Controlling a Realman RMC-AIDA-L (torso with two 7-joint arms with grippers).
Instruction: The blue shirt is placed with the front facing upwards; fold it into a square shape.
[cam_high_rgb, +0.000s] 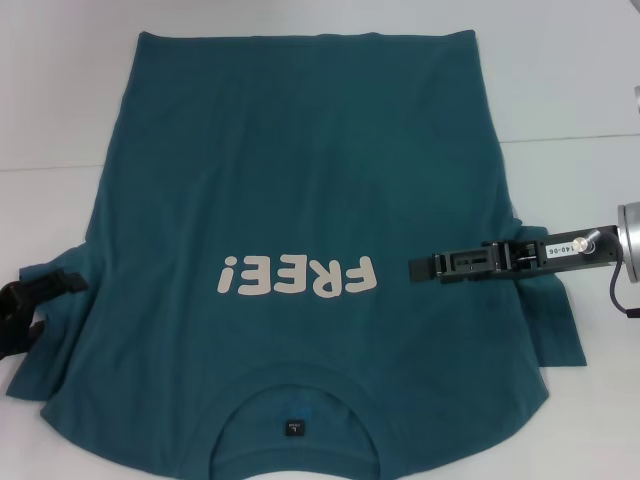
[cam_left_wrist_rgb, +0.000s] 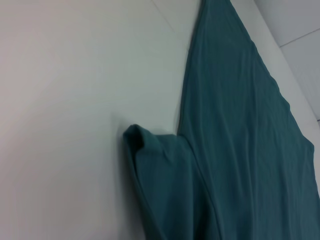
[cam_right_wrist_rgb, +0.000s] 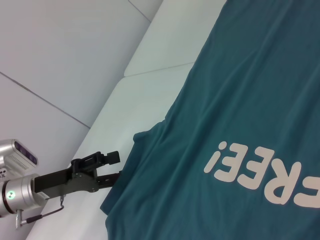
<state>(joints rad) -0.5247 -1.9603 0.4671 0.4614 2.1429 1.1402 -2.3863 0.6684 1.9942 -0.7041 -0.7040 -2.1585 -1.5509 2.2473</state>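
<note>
Folding the sleeves in first

Working from both sides, we judge the step in hand to be turning the sleeves inward. The blue shirt lies flat, print up, on the white tabletop, collar nearest the robot. Our right claw reaches in low over the shirt from the right sleeve side, its tip just beside the first letter of the print; whether it pinches cloth we cannot tell. Our left claw sits at the left sleeve, its fingers apart, touching or just beside the cloth edge.

To do this well, we should take each sleeve by its outer hem, lift only slightly, and lay it straight across the chest so the side edges run parallel.

The left claw is partly cut off by the head view's edge. Neither wrist view shows its own fingers, and the collar edge runs out of view.
</note>
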